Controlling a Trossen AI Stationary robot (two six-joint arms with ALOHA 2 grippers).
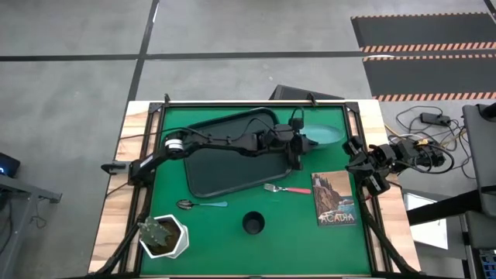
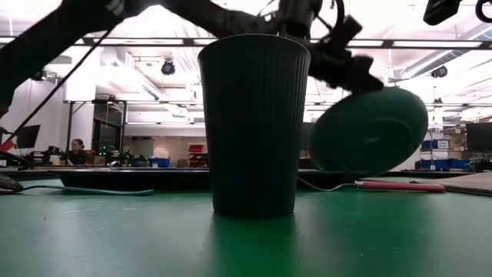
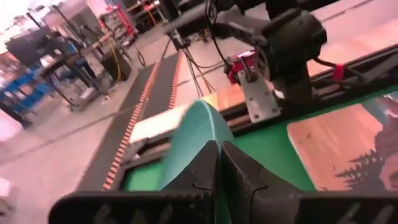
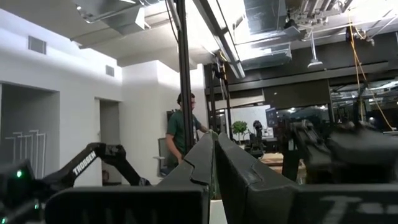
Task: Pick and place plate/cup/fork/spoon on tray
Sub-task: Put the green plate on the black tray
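1. 1 cup (image 1: 253,224) stands empty at the bottom centre of the high view, alone on the green mat (image 1: 232,248); a white plant pot (image 1: 164,236) sits at lower left.
2. Just above, the spoon (image 1: 200,204) and fork (image 1: 285,188) lie on the mat below the tray's lower edge, with a game box (image 1: 334,198) to their right.
3. Mid-frame, the black tray (image 1: 225,174) holds no tableware.
4. Right of the tray, the left gripper (image 1: 304,142) pinches the teal plate (image 1: 327,134) by its rim, tilted off the mat.
5. At the right edge, the right gripper (image 1: 370,180) waits, fingers pressed together.
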